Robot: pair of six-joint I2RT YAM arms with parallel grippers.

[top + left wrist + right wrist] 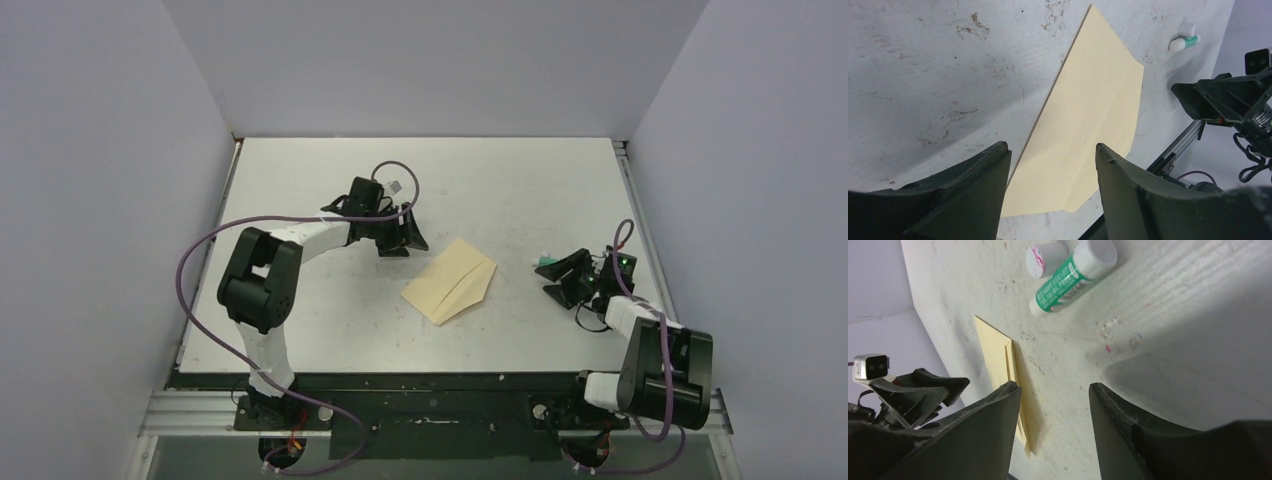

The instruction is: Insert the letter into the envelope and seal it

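The pale tan envelope point(452, 282) lies flat mid-table with its flap open. It also shows in the left wrist view point(1088, 120) and edge-on in the right wrist view point(998, 360). The dark-bordered letter is not in view. My left gripper point(403, 240) hovers just off the envelope's far left corner, open and empty; in its wrist view point(1053, 147) the envelope lies beyond its jaws. My right gripper point(553, 280) is to the right of the envelope, open and empty point(1054, 385), with bare table between its jaws.
A green-and-white glue stick point(545, 260) lies by my right gripper, also in the wrist views point(1073, 275) point(1184, 40), with its loose white cap point(1045, 259) beside it. Grey walls enclose the table; a rail point(640, 230) runs along the right edge.
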